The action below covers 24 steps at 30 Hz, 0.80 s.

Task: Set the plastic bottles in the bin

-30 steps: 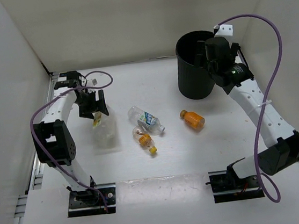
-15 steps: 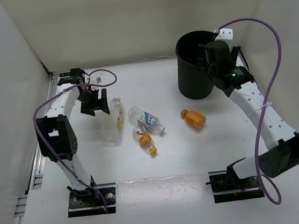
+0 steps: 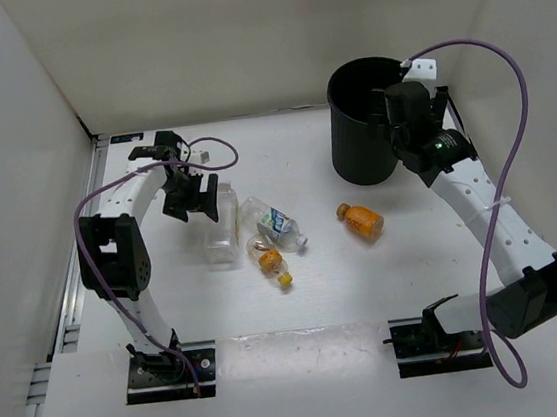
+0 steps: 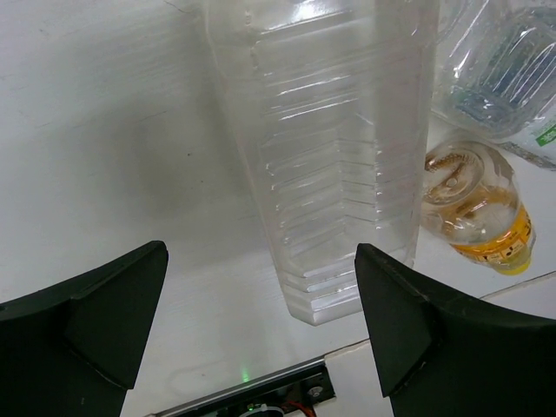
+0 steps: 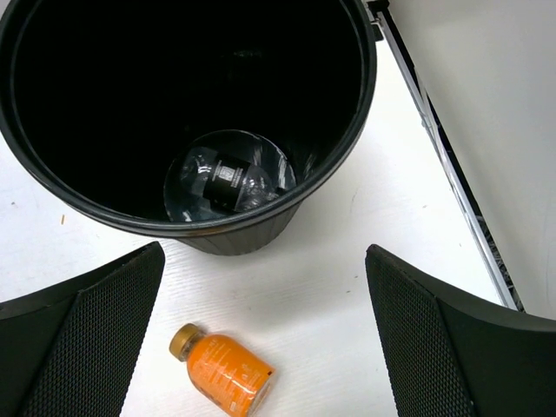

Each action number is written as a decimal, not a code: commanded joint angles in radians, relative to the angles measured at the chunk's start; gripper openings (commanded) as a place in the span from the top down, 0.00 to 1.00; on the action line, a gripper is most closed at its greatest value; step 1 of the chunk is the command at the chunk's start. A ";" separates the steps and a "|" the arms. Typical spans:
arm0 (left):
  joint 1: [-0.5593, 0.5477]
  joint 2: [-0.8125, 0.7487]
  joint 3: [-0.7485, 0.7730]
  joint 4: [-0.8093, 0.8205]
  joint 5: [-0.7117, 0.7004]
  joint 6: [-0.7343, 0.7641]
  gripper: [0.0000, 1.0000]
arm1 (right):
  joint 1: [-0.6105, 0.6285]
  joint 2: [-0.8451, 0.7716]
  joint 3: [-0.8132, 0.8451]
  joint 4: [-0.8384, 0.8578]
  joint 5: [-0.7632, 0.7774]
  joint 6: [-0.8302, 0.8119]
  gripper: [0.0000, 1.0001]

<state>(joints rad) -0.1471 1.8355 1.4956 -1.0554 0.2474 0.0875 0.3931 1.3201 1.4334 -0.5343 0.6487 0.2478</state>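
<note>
Three plastic bottles lie together left of centre: a large clear ribbed one (image 3: 222,227), one with a blue-white label (image 3: 272,223) and a small one with a yellow cap (image 3: 271,263). A small orange bottle (image 3: 362,221) lies alone near the bin (image 3: 357,154), a tall black wastebasket at the back right. My left gripper (image 3: 200,197) hangs open over the ribbed bottle (image 4: 339,156), whose end reaches in between the fingers, nearer the right one (image 4: 434,321). My right gripper (image 3: 400,122) is open above the bin's near rim (image 5: 261,221). A clear bottle with a dark label (image 5: 228,178) lies inside.
White walls enclose the table on the left, back and right. A metal rail (image 3: 77,292) runs along the left edge and another (image 5: 452,165) along the right behind the bin. The orange bottle (image 5: 221,372) lies just in front of the bin.
My left gripper has swung right, and the ribbed bottle has slid right with it until it lies beside the blue-labelled one. The right gripper has shifted slightly over the bin rim.
</note>
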 commanded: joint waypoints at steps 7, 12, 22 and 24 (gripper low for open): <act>-0.108 0.034 0.075 0.011 -0.080 -0.086 0.00 | 0.003 -0.062 -0.034 -0.016 0.032 0.001 0.01; -0.157 0.045 0.075 0.034 -0.152 -0.124 0.00 | 0.003 -0.071 -0.054 -0.026 0.042 0.010 0.01; -0.200 0.114 0.061 0.034 -0.304 -0.155 0.00 | 0.003 -0.091 -0.087 -0.035 0.062 0.019 0.01; -0.200 0.126 0.042 0.034 -0.304 -0.155 0.00 | 0.003 -0.091 -0.087 -0.035 0.062 0.019 0.01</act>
<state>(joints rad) -0.3439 1.9320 1.5517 -1.0309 0.0223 -0.0605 0.3931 1.2556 1.3560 -0.5804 0.6819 0.2588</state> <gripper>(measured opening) 0.995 0.994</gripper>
